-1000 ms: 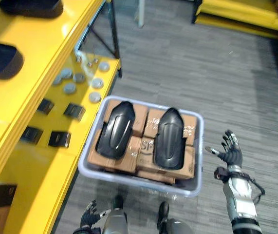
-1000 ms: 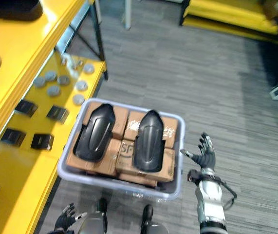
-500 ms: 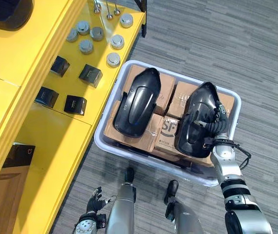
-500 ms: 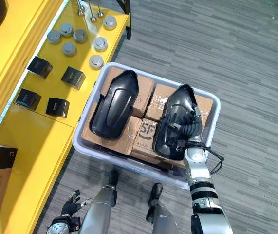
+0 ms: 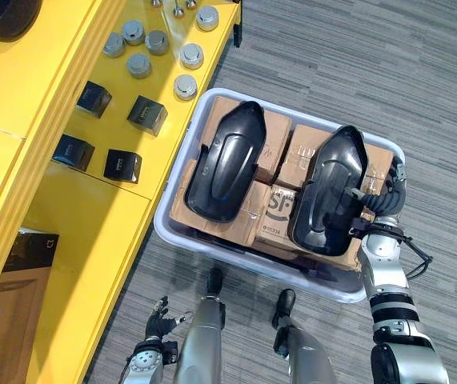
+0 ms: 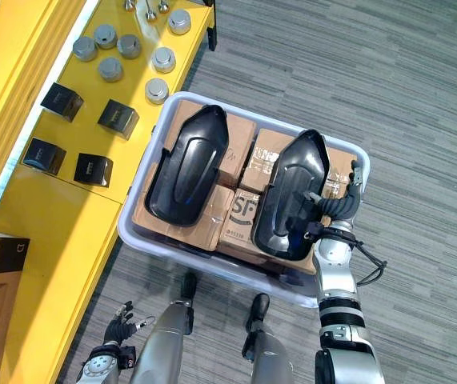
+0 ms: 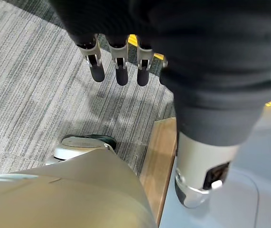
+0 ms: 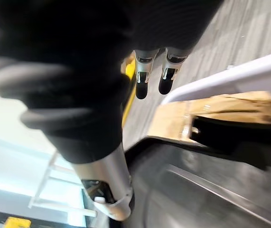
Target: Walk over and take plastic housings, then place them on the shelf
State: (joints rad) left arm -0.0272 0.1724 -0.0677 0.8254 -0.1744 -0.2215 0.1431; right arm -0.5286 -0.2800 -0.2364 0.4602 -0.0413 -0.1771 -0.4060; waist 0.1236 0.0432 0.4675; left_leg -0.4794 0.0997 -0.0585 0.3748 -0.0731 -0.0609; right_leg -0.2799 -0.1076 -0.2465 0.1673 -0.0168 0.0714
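Observation:
Two black plastic housings lie side by side on cardboard boxes in a pale bin (image 5: 236, 261) on the floor: the left housing (image 5: 226, 160) and the right housing (image 5: 328, 192). My right hand (image 5: 382, 205) is at the right housing's outer edge, fingers straight along its side and thumb reaching onto its top. In the right wrist view its fingers (image 8: 142, 81) point past the bin's rim (image 8: 249, 71), with the dark housing (image 8: 211, 190) just below them. My left hand (image 5: 154, 330) hangs low beside the yellow shelf (image 5: 52, 208), fingers (image 7: 118, 66) relaxed and holding nothing.
The shelf's lower board holds small black boxes (image 5: 146, 114) and several silver round caps (image 5: 160, 42), close to the bin's left rim. A dark boxed item (image 5: 24, 252) sits lower down. Another black housing (image 5: 4, 12) rests on the upper level. Grey carpet (image 5: 420, 72) stretches to the right.
My right hand came in from outside the bin, lay on top of the right housing, and now sits at its right edge. The camera tipped down meanwhile.

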